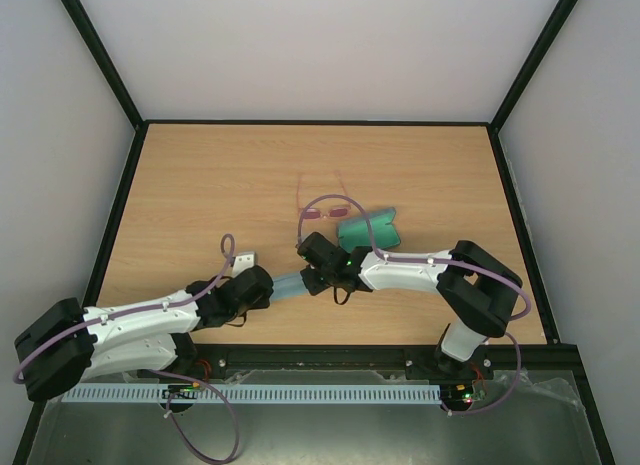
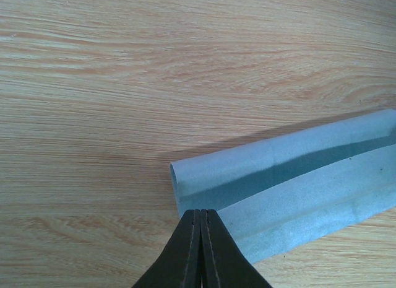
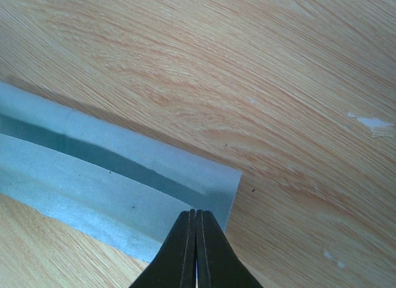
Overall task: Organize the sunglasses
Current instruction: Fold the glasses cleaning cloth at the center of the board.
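The sunglasses [image 1: 325, 212] lie open on the wooden surface [image 1: 200, 185] near its middle, lenses toward the arms and temple arms pointing away, just left of the blue-green case [image 1: 369, 229]. In front of them a folded light-blue cloth [image 1: 290, 285] stretches between the two arms. The left pincer [image 2: 201, 212] is clamped on one end of the cloth [image 2: 291, 183], fingers pressed together, and the right pincer [image 3: 196, 212] likewise pinches the opposite end [image 3: 93, 183].
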Available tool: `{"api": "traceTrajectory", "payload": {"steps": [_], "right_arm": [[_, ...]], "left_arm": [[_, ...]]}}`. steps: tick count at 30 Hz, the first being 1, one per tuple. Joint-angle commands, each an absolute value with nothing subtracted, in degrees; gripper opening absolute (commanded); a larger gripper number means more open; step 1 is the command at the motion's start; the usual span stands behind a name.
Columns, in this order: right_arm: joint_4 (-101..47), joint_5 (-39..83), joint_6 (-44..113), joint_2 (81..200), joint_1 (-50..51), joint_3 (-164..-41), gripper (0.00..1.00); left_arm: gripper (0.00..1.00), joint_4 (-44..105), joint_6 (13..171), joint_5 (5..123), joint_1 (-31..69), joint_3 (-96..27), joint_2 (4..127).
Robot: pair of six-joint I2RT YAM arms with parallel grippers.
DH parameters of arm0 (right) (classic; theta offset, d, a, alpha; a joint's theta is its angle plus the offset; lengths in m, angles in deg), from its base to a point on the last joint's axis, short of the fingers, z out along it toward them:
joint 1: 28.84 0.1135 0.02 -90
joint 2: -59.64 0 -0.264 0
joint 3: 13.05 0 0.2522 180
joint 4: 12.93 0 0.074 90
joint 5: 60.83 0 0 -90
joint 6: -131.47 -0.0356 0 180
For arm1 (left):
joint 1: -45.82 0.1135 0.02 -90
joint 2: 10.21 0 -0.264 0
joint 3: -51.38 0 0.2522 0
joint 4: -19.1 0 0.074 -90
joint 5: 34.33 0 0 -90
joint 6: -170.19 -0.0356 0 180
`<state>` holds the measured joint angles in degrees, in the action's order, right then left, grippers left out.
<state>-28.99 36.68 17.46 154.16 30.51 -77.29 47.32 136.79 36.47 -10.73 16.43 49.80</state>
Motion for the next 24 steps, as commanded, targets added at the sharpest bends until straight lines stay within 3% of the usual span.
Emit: {"api": "traceTrajectory", "payload": {"steps": [1, 24], "right_arm": [[-30.1, 37.7, 17.1, 154.5, 30.9, -76.6, 0.01], [-29.2, 36.4, 16.9, 155.3, 31.1, -75.9, 0.01]], "left_arm": [[0.02, 47.5, 138.0, 35.3, -11.6, 17.5, 50.3], [0.02, 47.3, 138.6, 35.5, -12.4, 17.3, 51.5]]}}
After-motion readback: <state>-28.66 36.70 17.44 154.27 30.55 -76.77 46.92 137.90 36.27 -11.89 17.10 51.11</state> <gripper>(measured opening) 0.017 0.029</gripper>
